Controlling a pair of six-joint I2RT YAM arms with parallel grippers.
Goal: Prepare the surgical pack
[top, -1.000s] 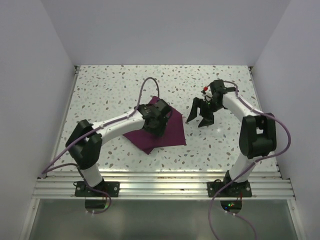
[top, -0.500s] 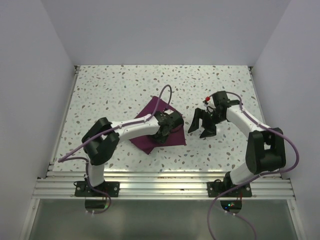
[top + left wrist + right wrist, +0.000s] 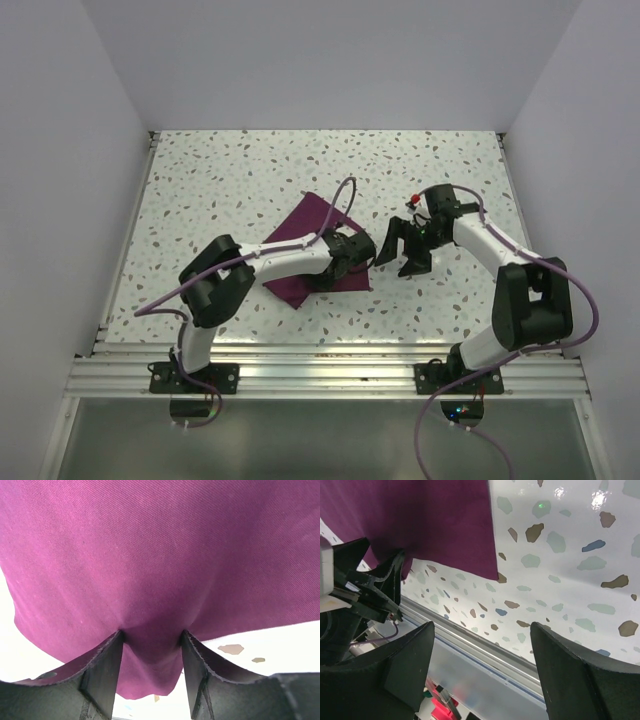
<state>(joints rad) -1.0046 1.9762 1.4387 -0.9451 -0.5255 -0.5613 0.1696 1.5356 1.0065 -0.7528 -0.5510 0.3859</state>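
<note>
A single folded maroon cloth (image 3: 305, 262) lies on the white, speckled table (image 3: 220, 190), with the left gripper (image 3: 152, 640) at its near edge. In the left wrist view the two fingers (image 3: 102, 672) are drawn in on a puckered fold of the fabric, which fills the gap between them and hangs a little past them, above the table. The right gripper (image 3: 398, 258) sits just beside the cloth's right edge, apart from it, its two fingers spread wide and holding nothing. In the right wrist view tabletop, the table's metal rail and the cloth's near-right corner show between them. One cloth, two arms and two grippers are in view. The left arm reaches across the cloth from its near-left side, and the right arm bends in from the far side of the cloth's right edge. A purple cable (image 3: 345, 195) arcs above the cloth along the left arm. The table is bounded by plain white walls (image 3: 330, 60) behind and on both sides of the cloth, and a ribbed metal rail (image 3: 330, 372) runs along the edge nearest the arm bases.
</note>
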